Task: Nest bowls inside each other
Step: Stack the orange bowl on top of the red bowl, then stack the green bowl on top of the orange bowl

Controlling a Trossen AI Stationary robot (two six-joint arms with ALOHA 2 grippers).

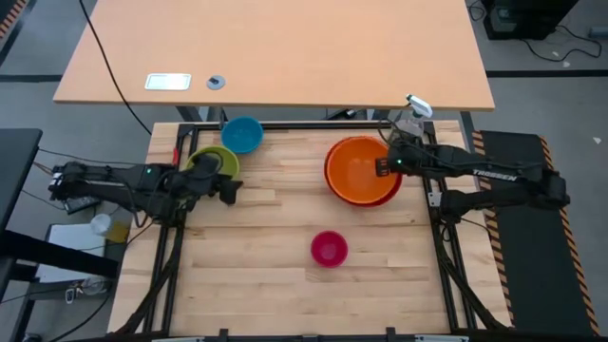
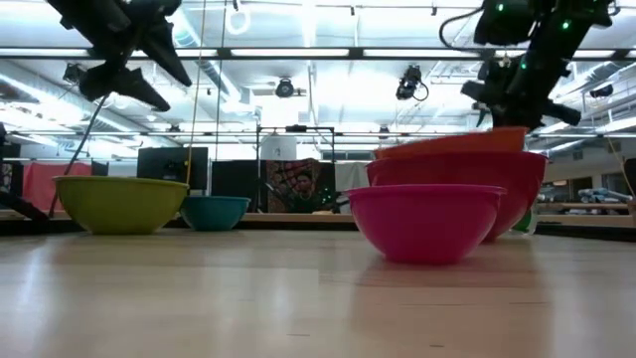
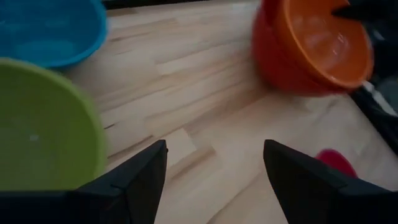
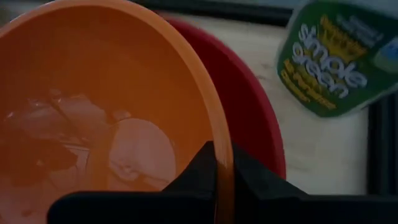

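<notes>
An orange bowl (image 1: 361, 169) sits tilted inside a red bowl (image 2: 467, 189) at the table's right. My right gripper (image 4: 222, 152) is shut on the orange bowl's rim at its right side. A magenta bowl (image 1: 329, 249) rests on its base toward the near middle. A green bowl (image 1: 215, 162) and a blue bowl (image 1: 243, 134) rest on their bases at the far left. My left gripper (image 3: 214, 149) hangs open above bare wood, just right of the green bowl (image 3: 43, 124). My right gripper pinches the orange bowl's rim (image 4: 219, 134) on the side toward the table's right edge, one finger inside the bowl and one outside. The fingers slant down from the right. The bowl's held side is raised (image 2: 512, 132), while its lower part stays in the red bowl.
A green-labelled spray bottle (image 4: 333, 56) stands at the far right corner, just behind the red bowl. Black frame rails (image 1: 313, 124) run along the table's edges. Bare wood lies between the green bowl and the orange bowl.
</notes>
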